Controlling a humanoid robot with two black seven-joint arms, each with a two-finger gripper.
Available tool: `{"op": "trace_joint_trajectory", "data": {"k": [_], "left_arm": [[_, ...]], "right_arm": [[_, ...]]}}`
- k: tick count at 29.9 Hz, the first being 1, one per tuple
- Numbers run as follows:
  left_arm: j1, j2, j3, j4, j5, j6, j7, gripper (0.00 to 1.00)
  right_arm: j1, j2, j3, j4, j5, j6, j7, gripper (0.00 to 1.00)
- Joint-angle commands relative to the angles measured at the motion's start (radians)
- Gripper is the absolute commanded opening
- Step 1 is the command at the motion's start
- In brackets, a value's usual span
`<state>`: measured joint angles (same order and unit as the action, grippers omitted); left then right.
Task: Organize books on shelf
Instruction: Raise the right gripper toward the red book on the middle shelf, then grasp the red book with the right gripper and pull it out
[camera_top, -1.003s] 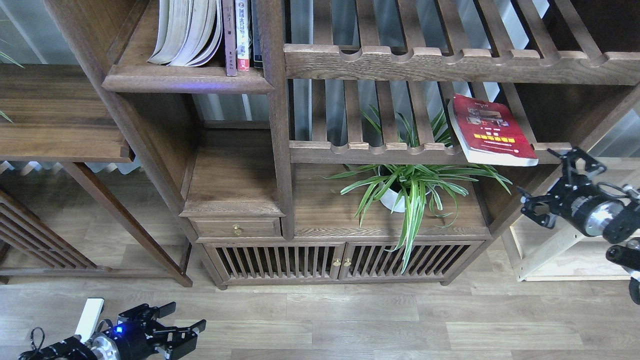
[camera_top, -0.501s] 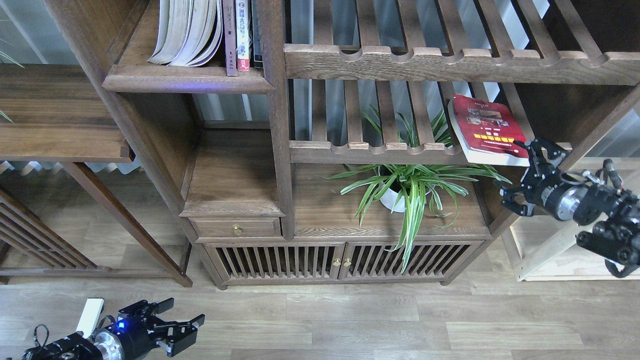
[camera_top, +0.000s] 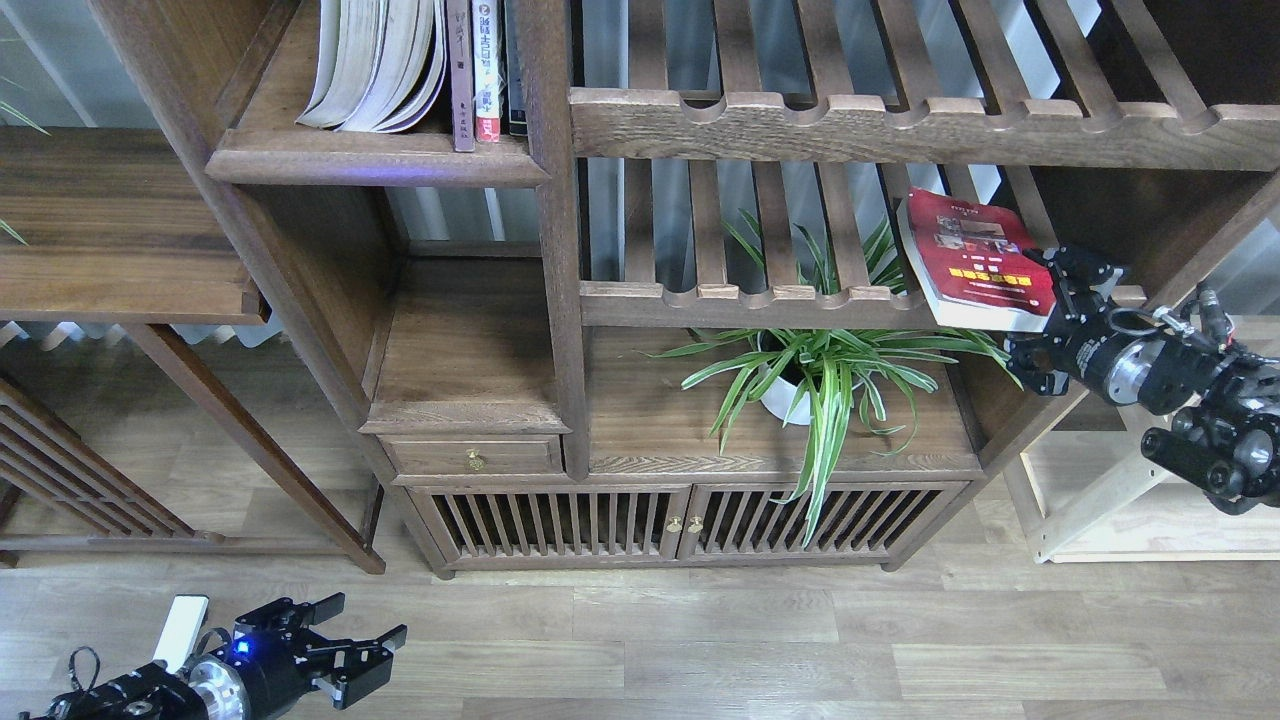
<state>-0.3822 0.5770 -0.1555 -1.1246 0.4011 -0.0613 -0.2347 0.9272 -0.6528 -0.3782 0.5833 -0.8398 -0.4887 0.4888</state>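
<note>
Red book (camera_top: 972, 255) with yellow band is lying flat on the slatted rack (camera_top: 760, 295), right end, its near corner overhanging the scalloped rail. Right gripper (camera_top: 1045, 315) is sitting at that corner — upper finger over the cover's edge, lower finger under it, jaws closing around the book; whether they are pressing on it, I cannot tell. The other two thick books (camera_top: 375, 65) are standing (leaning, pages fanned) on the dark shelf (camera_top: 370, 160) upper left, beside slim volumes (camera_top: 485, 70). A potted plant (camera_top: 815, 370) is sitting below the rack. Left gripper (camera_top: 360, 650) is hanging low over the floor, fingers parted — holding nothing.
</note>
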Motion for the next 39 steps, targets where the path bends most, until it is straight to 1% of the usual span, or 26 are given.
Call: {"op": "trace_joint_trajectory", "data": {"k": [1,4,5,6,7,9,10,11,17,21,26,39], "left_arm": [[-0.001,-0.003,-0.001,0.006,0.001,0.000,0.000,0.90],[-0.003,-0.003,-0.001,0.008,-0.001,0.000,0.000,0.90],[-0.003,-0.003,-0.001,0.008,0.001,0.000,0.000,0.90],[-0.003,-0.003,-0.002,0.008,0.001,0.000,0.000,0.90],[-0.003,-0.003,-0.001,0.008,0.001,0.000,0.000,0.90],[-0.003,-0.003,-0.001,0.011,0.001,0.000,0.000,0.90],[-0.003,-0.003,-0.001,0.012,0.001,0.000,0.000,0.90],[-0.003,-0.003,-0.001,0.012,0.001,0.000,0.000,0.90],[0.002,-0.003,-0.001,0.014,0.001,0.002,-0.005,0.90],[0.002,-0.002,-0.001,0.016,0.001,0.002,-0.011,0.90],[-0.001,-0.003,-0.001,0.022,-0.001,0.002,-0.012,0.90],[-0.003,-0.003,-0.003,0.037,-0.001,0.000,-0.021,0.90]], "right_arm": [[0.001,0.001,-0.008,-0.005,-0.007,0.000,0.000,0.53],[0.004,0.001,-0.027,-0.008,-0.005,0.000,0.000,0.50],[0.004,0.001,-0.028,-0.010,-0.005,0.000,0.000,0.47],[0.004,0.001,-0.030,-0.010,-0.005,0.000,0.000,0.42],[0.004,0.002,-0.030,-0.013,-0.005,0.000,0.000,0.34],[0.004,0.002,-0.028,-0.020,-0.005,0.000,0.000,0.22],[0.002,0.004,-0.028,-0.023,-0.004,0.000,0.000,0.13],[0.002,0.007,-0.028,-0.023,-0.004,0.000,0.000,0.07],[0.008,0.004,-0.018,-0.017,0.011,0.000,0.000,0.02],[0.012,-0.017,-0.013,0.021,0.011,0.000,0.000,0.01],[0.012,-0.108,-0.007,0.139,0.013,0.000,0.000,0.01],[-0.019,-0.419,0.039,0.394,0.018,0.000,0.000,0.02]]}}
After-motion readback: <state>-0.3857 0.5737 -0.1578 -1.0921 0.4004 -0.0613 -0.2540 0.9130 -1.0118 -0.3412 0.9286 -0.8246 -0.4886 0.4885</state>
